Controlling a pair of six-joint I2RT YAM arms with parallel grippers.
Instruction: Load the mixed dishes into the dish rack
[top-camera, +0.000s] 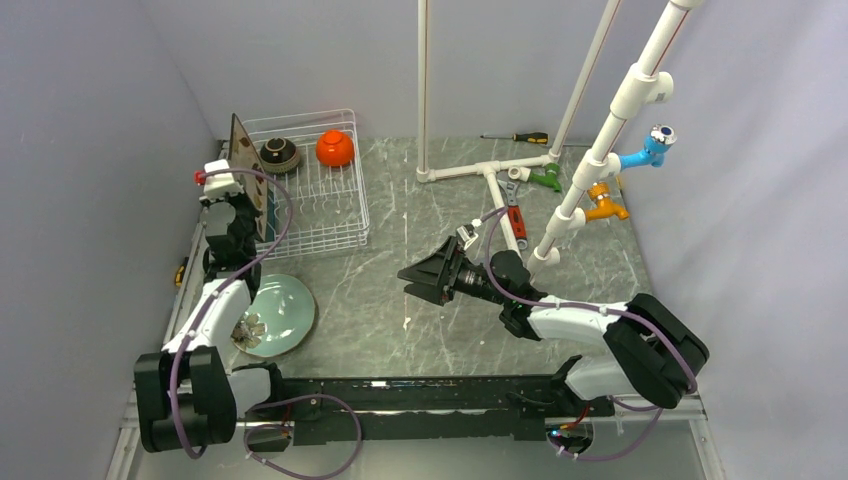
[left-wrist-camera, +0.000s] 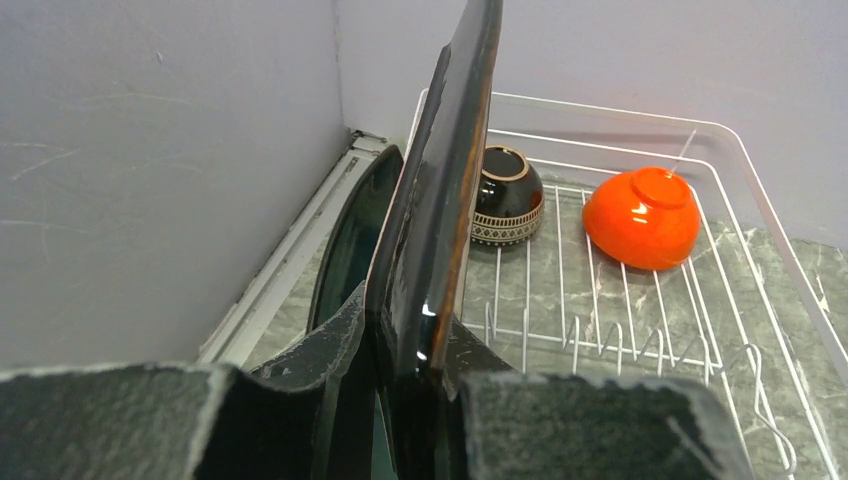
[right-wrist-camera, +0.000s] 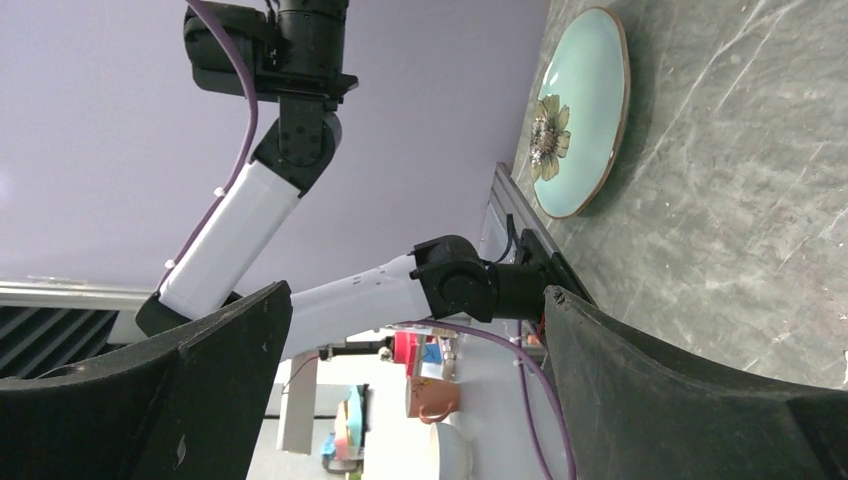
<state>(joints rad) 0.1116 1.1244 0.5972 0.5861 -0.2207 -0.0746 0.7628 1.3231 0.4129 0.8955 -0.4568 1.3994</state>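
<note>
My left gripper (top-camera: 237, 203) (left-wrist-camera: 415, 340) is shut on the lower edge of the brown square floral plate (top-camera: 243, 158) (left-wrist-camera: 445, 180) and holds it upright, edge-on, at the left side of the white wire dish rack (top-camera: 345, 215) (left-wrist-camera: 760, 190). The dark teal plate (left-wrist-camera: 345, 250) stands on edge just left of it. The dark brown bowl (top-camera: 279, 153) (left-wrist-camera: 508, 195) and the orange bowl (top-camera: 335, 148) (left-wrist-camera: 642, 217) sit upside down at the rack's far end. The pale green round plate (top-camera: 278, 315) (right-wrist-camera: 580, 110) lies flat on the table by the left arm. My right gripper (top-camera: 425, 280) (right-wrist-camera: 415, 340) is open and empty over the table's middle.
The side wall runs close along the rack's left edge. A white pipe frame (top-camera: 500, 170) with green, orange and blue taps (top-camera: 655, 148) stands at the back right. A screwdriver (top-camera: 520, 137) and a red tool (top-camera: 516, 218) lie near it.
</note>
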